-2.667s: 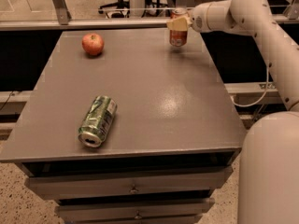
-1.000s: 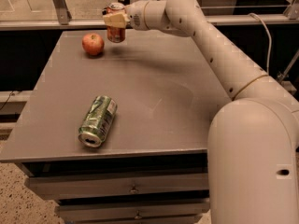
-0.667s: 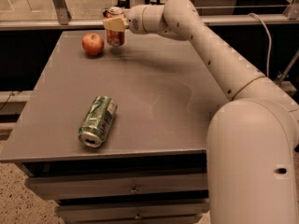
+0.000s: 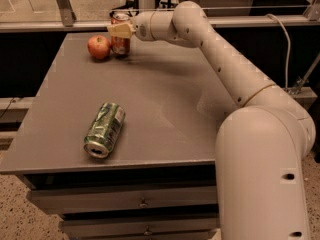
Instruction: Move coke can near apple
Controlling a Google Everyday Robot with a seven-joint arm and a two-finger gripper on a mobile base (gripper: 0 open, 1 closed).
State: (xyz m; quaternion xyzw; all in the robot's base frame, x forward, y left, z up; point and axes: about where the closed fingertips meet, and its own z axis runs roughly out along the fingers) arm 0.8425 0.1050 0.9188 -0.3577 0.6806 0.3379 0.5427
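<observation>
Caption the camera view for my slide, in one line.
Gripper releases the coke can upright beside the apple at the table's far edge; a green can lies on its side near the front.

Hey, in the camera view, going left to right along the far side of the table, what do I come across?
apple → coke can, with the gripper at its top → robot's arm. The green can nearer the front spans the first two, so it's left out.

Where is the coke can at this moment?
In the camera view, the coke can is upright at the far left of the table, just right of the apple, being released by the gripper.
</observation>
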